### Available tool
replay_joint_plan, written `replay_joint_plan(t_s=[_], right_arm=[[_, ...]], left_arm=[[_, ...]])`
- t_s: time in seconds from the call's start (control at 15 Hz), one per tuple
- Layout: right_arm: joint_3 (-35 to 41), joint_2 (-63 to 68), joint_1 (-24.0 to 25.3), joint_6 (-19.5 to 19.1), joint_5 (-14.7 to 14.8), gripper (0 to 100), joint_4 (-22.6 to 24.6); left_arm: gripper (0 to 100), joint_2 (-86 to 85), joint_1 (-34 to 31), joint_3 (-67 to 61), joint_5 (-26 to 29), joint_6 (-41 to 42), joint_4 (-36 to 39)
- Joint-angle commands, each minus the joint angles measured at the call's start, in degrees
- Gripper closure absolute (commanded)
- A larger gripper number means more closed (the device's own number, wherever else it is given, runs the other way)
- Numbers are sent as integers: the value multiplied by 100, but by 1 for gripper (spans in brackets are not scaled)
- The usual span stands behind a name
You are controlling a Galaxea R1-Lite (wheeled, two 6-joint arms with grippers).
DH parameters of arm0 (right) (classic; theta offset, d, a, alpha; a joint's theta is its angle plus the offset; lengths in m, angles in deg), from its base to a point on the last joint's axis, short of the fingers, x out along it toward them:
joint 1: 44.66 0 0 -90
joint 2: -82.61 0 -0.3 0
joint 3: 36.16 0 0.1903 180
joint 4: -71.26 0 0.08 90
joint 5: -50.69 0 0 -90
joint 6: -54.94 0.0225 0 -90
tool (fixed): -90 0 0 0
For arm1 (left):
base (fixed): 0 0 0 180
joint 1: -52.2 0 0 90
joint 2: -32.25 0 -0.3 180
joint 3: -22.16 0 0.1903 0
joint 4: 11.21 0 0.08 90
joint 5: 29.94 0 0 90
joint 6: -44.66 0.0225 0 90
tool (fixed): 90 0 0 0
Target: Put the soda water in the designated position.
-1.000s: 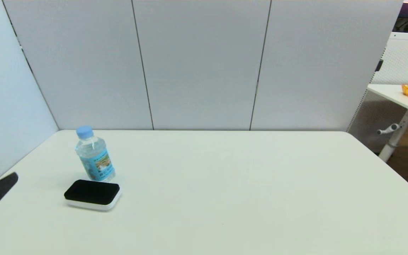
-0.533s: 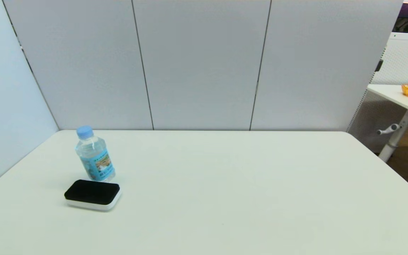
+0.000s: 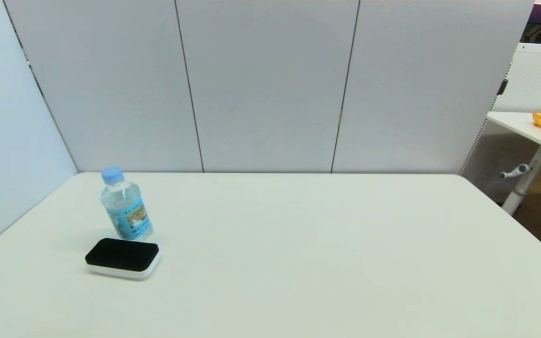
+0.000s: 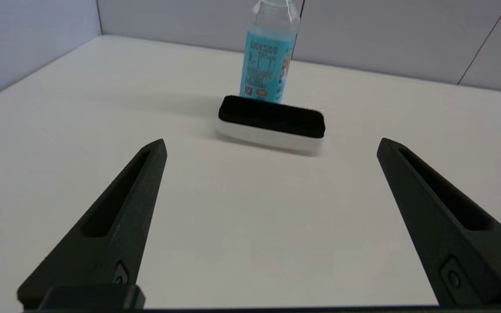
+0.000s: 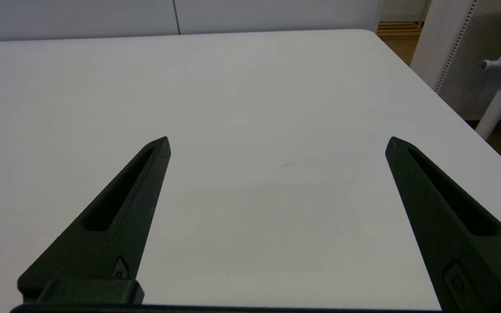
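The soda water (image 3: 126, 205) stands upright on the left rear part of the white bench (image 3: 298, 244), a clear bottle with a light blue cap and a blue label bearing a small picture panel. Just in front of it, on the robot's side, lies a flat pad with a black top and a white base (image 3: 123, 258); the 2 sit very close, and whether they touch cannot be told.

The left end effector (image 4: 271, 145) hangs low over the bench nearer the robot, its 2 black fingers spread wide and holding nothing; the pad and bottle (image 4: 269, 58) lie ahead of it, well apart from the tips. The right end effector (image 5: 278, 143) sits over bare bench on the right side, likewise spread wide and holding nothing. Neither arm shows in the head view.
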Motion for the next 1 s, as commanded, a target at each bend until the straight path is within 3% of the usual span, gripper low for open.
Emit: replay_joint_plan(t_s=[0.07, 0.2, 0.33, 1.0], right_arm=[[1, -1, -7, 4, 2, 0, 2], [1, -1, 2, 4, 2, 0, 2], [1, -1, 2, 4, 2, 0, 2], [1, -1, 2, 4, 2, 0, 2]], left_arm=[[0, -2, -4, -46, 2, -43, 8], [0, -2, 4, -46, 2, 467, 61], [0, -2, -4, -2, -15, 1794, -432], [0, -2, 4, -46, -15, 1117, -326]])
